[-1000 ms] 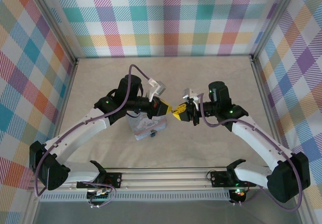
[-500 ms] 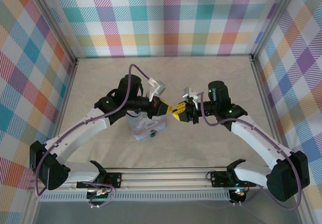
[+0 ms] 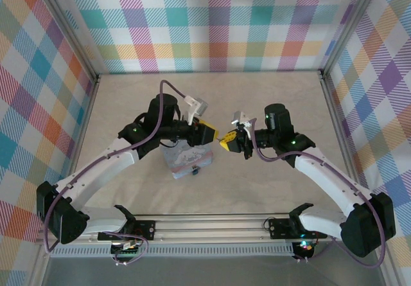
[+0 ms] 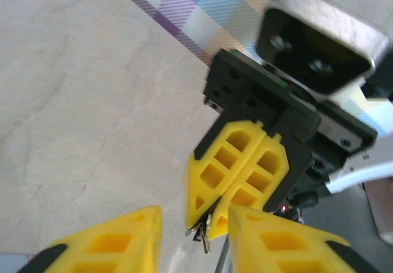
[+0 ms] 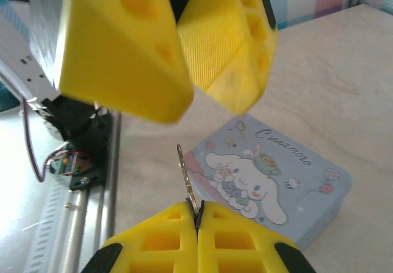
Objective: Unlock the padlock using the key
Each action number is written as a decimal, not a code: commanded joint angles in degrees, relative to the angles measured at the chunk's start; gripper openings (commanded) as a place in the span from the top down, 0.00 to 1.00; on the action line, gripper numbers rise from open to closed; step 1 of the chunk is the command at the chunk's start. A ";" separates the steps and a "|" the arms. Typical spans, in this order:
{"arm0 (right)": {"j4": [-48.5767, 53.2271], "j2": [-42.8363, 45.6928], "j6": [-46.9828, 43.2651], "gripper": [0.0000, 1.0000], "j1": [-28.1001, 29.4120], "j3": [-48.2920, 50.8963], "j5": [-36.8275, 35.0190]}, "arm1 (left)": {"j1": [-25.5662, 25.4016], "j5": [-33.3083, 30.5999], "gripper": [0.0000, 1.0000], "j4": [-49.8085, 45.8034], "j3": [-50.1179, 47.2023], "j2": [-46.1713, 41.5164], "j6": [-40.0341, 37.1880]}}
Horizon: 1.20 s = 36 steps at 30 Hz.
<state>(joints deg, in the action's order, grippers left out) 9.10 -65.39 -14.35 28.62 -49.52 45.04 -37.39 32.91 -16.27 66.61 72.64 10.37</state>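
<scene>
My right gripper (image 5: 196,215) is shut on the key (image 5: 186,178), a thin metal sliver sticking out from between its yellow fingers. In the left wrist view the key (image 4: 206,235) hangs from the right gripper's closed tips (image 4: 212,219). My left gripper (image 4: 193,245) is open, its tips facing the key from just in front. From above, the left gripper (image 3: 214,134) and the right gripper (image 3: 223,143) meet tip to tip over the table. The small dark-and-blue padlock (image 3: 195,169) sits at the front edge of the pale blue tin (image 3: 183,159).
The pale blue tin (image 5: 273,184) with a white cartoon animal lies flat on the table below and left of both grippers. Plaid walls enclose the table on three sides. A metal rail (image 3: 212,225) runs along the near edge.
The left wrist has shifted slightly sideways. The right gripper has held nearly still, still gripping the key.
</scene>
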 commanded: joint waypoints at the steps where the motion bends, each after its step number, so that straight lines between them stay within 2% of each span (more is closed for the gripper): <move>1: 1.87 1.51 -3.24 1.00 0.71 -1.56 -5.79 | 1.33 -4.58 0.58 3.04 0.71 -1.82 6.12; 5: 1.89 2.05 -5.78 1.00 2.48 -1.29 -14.81 | 1.97 -8.56 0.54 0.93 1.52 -0.86 14.08; 10: -1.25 2.63 -11.49 1.00 7.23 0.25 -33.35 | 2.46 -12.03 0.54 -3.81 2.67 1.91 31.15; 13: -4.09 2.47 -15.46 1.00 9.84 1.15 -42.66 | 2.44 -14.77 0.62 -3.77 1.72 3.08 45.19; 16: -5.68 1.56 -19.80 1.00 12.35 1.41 -49.41 | 2.19 -16.83 0.66 -3.71 1.36 3.55 55.71; 19: -7.55 0.14 -24.31 1.00 15.01 1.70 -55.11 | 1.91 -17.73 0.67 -8.08 3.60 4.84 60.44; 23: -9.77 -1.53 -27.25 1.00 17.04 1.79 -58.46 | 1.36 -16.10 0.66 -10.46 4.78 6.67 63.37; 29: -11.15 -3.61 -28.46 1.00 18.66 1.32 -59.23 | 0.52 -12.41 0.66 -3.60 1.49 8.45 67.93; 36: -11.12 -4.66 -28.39 1.00 19.71 0.91 -58.92 | 0.30 -12.86 0.68 -3.44 1.68 9.06 68.16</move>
<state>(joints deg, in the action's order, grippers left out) -0.01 -69.91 -41.78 47.75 -48.42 -13.10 -36.58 19.00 -20.86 68.71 81.73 77.36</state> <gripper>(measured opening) 0.048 0.325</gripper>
